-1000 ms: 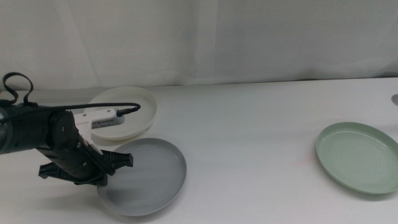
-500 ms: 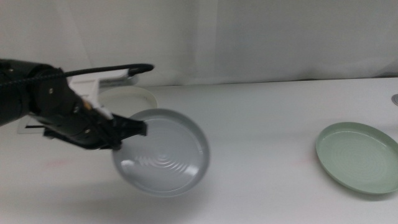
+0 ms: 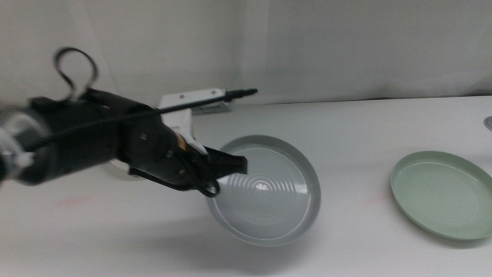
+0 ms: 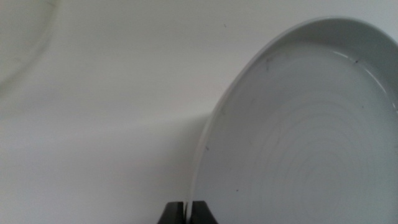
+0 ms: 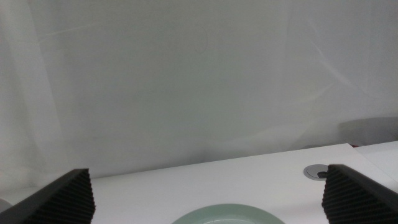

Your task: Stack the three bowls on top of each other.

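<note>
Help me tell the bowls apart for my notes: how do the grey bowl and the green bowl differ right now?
The grey bowl is lifted off the table and tilted, its inside facing the camera; the green bowl lies flat on the table. The left gripper is shut on the grey bowl's rim; nothing touches the green bowl. The grey bowl is near the middle, the green at the right. Both are shallow, round, ringed inside and similar in size.

White table (image 3: 361, 138); pale green bowl (image 3: 443, 194) on it; cream bowl possibly hidden.
</note>
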